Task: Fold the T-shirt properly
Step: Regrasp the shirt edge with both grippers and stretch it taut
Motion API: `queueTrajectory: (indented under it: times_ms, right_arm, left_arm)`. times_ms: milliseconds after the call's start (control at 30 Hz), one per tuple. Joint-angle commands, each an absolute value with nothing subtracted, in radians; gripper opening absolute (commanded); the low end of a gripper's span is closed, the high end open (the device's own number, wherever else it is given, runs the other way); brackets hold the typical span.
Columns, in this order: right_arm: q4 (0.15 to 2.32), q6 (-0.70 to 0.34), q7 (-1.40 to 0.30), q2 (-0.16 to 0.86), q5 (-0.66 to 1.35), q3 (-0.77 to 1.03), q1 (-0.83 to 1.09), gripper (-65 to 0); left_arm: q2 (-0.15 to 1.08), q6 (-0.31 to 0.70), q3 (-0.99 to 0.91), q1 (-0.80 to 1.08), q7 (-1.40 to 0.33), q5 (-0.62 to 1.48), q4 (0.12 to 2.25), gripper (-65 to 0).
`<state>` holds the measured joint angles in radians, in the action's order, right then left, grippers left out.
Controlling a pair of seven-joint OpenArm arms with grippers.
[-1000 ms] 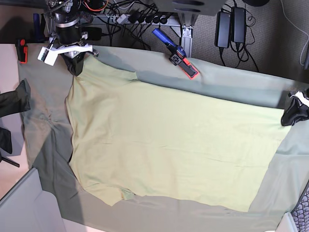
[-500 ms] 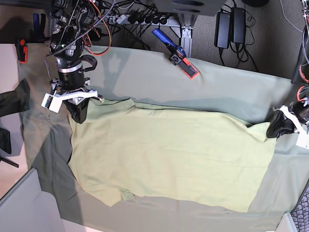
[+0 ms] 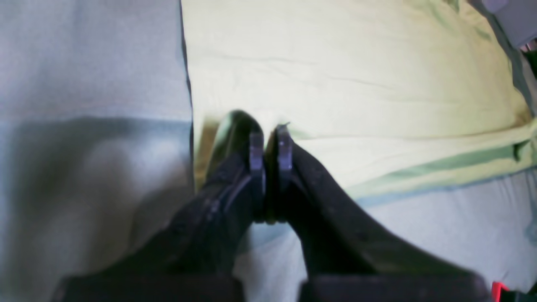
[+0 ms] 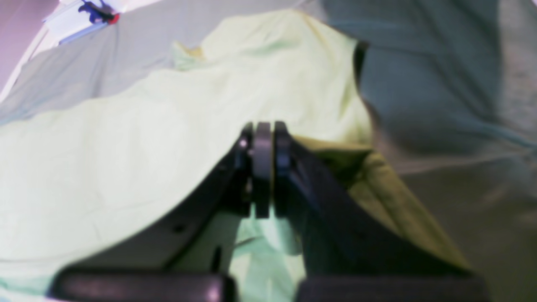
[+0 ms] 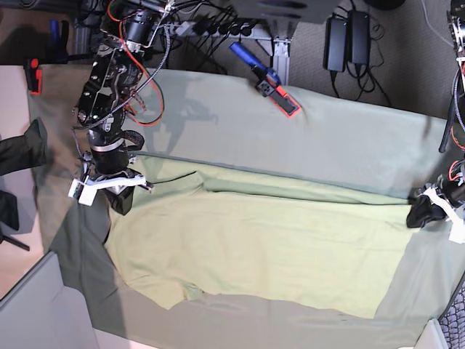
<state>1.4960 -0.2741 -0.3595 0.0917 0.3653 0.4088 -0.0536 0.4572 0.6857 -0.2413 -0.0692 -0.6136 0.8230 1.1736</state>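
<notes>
The pale yellow-green T-shirt (image 5: 254,247) lies spread on the grey-green table cloth (image 5: 327,138). Its far edge is lifted and drawn over toward the front. My right gripper (image 5: 120,201) is at the shirt's left far corner, shut on the fabric; the right wrist view shows its jaws (image 4: 263,138) closed with T-shirt cloth (image 4: 126,138) draped around them. My left gripper (image 5: 420,212) is at the shirt's right far corner, and its jaws (image 3: 268,134) are closed on the edge of the T-shirt (image 3: 356,63). The neck tag is hidden.
A blue and red clamp (image 5: 265,78) holds the cloth at the back edge, and a red clamp (image 5: 33,76) sits at the far left. A black object (image 5: 29,145) lies at the left edge. A grey panel (image 5: 36,313) stands at the front left.
Both grippers have moved toward the front, carrying the shirt's far edge with them. More bare table cloth shows behind the shirt.
</notes>
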Motion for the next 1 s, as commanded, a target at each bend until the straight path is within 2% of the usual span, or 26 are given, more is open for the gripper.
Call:
queueTrajectory:
  times_ms: [0,33,67,133,167,200,233,400,567,733,967]
  right_arm:
    - [1.497,-0.321,-0.334,0.102,0.373,0.400,-0.075,-65.0]
    - [1.486,-0.321,-0.333,0.102,0.374,0.392,-0.077,-65.0]
    - [1.480,-0.321,-0.333,0.102,0.373,0.384,-0.077,-62.2]
    - [1.477,-0.321,-0.335,0.102,0.374,0.372,-0.073,-40.1]
    - [1.478,-0.321,-0.335,0.102,0.374,0.371,-0.072,-30.6]
    - [1.479,-0.321,-0.335,0.102,0.374,0.371,-0.072,-24.5]
    - [1.484,-0.321,-0.338,0.102,0.374,0.373,-0.072,-22.3]
    - [1.581,-0.321,-0.445,0.102,0.382,0.441,-0.069,-22.4]
    - [1.659,-0.320,-0.588,0.103,0.385,0.617,-0.068,-22.4]
    - [1.628,-0.318,-0.597,0.105,0.480,0.755,-0.001,-22.4]
    - [1.524,-0.318,-0.565,0.104,0.506,0.762,0.021,-22.4]
  left_arm:
    - [0.477,0.698,-0.247,-0.088,-0.583,0.839,1.182,-58.1]
    - [0.476,0.698,-0.247,-0.088,-0.574,0.836,1.180,-51.4]
    - [0.476,0.698,-0.247,-0.088,-0.571,0.832,1.179,-44.3]
    - [0.476,0.698,-0.247,-0.088,-0.572,0.833,1.179,-31.4]
    - [0.477,0.698,-0.247,-0.089,-0.572,0.833,1.179,-28.2]
    - [0.477,0.698,-0.247,-0.089,-0.572,0.834,1.180,-27.8]
    - [0.477,0.698,-0.247,-0.089,-0.572,0.835,1.180,-27.8]
    - [0.477,0.698,-0.312,-0.083,-0.627,0.893,1.221,-27.8]
    - [0.477,0.698,-0.408,-0.080,-0.754,0.995,1.259,-27.8]
    - [0.477,0.698,-0.414,-0.039,-0.755,1.014,1.259,-27.8]
    - [0.477,0.698,-0.414,-0.015,-0.749,1.014,1.259,-27.8]
